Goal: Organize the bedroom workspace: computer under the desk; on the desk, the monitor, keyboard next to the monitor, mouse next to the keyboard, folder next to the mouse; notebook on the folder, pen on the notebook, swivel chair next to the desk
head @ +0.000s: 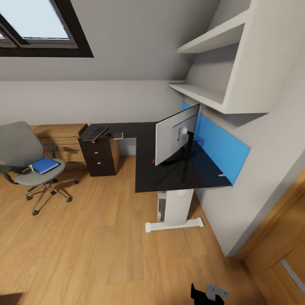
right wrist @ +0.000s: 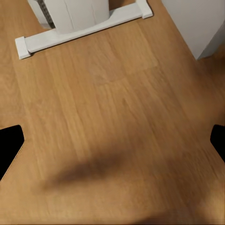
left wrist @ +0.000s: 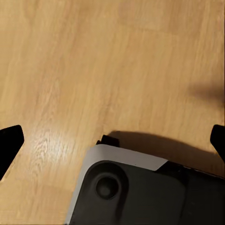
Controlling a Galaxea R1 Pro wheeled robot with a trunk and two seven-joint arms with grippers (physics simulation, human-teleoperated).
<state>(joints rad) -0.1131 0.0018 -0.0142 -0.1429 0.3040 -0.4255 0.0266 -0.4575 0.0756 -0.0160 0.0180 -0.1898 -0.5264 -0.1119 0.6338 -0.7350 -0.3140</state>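
Note:
The black-topped desk [head: 169, 180] with its blue back panel stands against the right wall. On it, the monitor [head: 176, 134] is seen at an angle from behind, a red dot at its lower corner. The keyboard [head: 95, 133] lies on the desk's far left wing, with a small flat grey item [head: 115, 135] beside it, too small to identify. A thin light stick, perhaps the pen [head: 221, 174], lies by the blue panel. The swivel chair [head: 25, 159] stands apart at the left, with the blue folder [head: 44, 165] on its seat. The grey computer [head: 161, 206] peeks from under the desk. My left gripper [left wrist: 112, 140] and right gripper [right wrist: 112, 143] hang open over the floor.
A dark drawer unit [head: 101, 156] sits under the desk's left wing, with a light-wood dresser [head: 63, 135] behind the chair. White wall shelves [head: 220, 67] overhang the desk. The desk's white foot [right wrist: 84, 26] lies ahead of the right gripper. A wooden door frame [head: 279, 220] is at the right.

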